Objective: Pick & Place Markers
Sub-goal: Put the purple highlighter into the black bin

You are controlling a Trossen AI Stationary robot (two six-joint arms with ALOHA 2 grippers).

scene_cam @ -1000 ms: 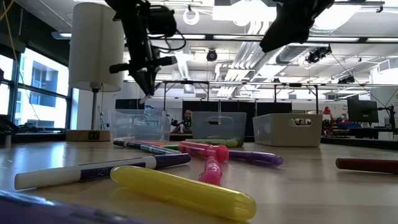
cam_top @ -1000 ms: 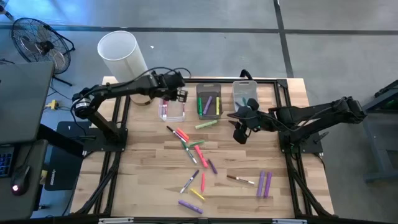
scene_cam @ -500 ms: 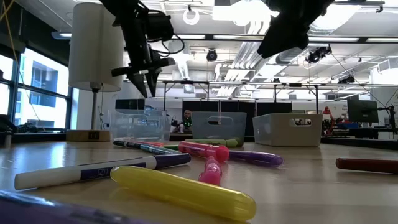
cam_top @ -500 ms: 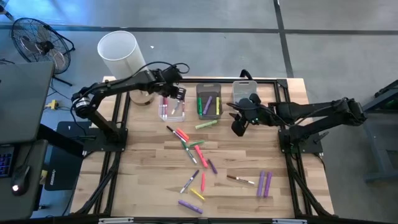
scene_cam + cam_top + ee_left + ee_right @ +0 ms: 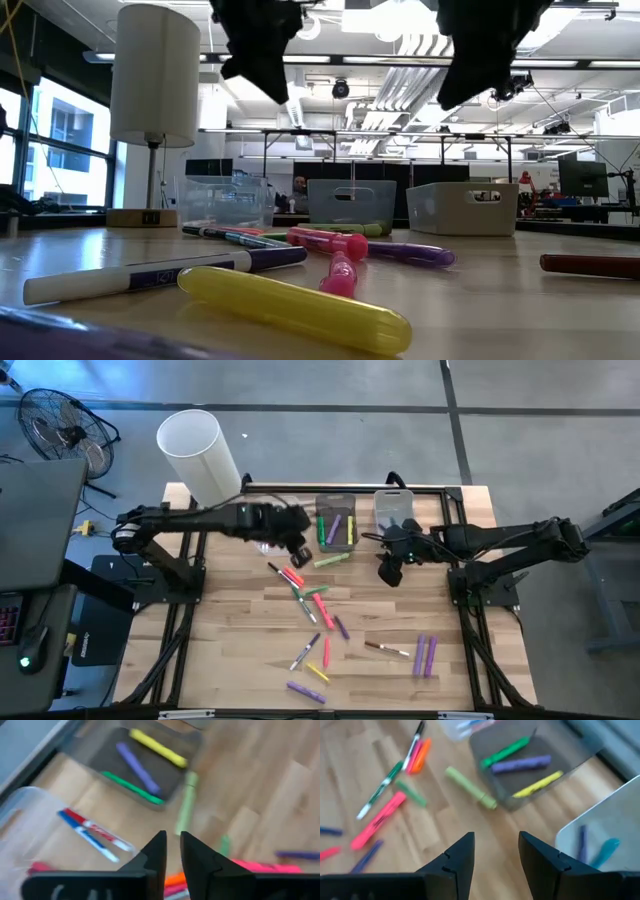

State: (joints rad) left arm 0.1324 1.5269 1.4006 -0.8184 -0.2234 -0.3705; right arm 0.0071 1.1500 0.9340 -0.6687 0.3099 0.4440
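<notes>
Three clear plastic bins along table's far edge, middle bin (image 5: pixel 336 520) as landmark | left gripper (image 5: pixel 300 546) just left-front of it, fingers narrow, holding nothing | loose coloured markers (image 5: pixel 312 603) strewn in front; descend square over one, open wider first | right gripper (image 5: pixel 389 570) right-front, partly open, empty.

Three clear bins (image 5: pixel 336 520), one white cylinder (image 5: pixel 198 448), roughly twenty markers (image 5: pixel 318 598)

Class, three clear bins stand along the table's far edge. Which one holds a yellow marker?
The middle bin: its yellow marker lies beside a purple and a green one.
</notes>
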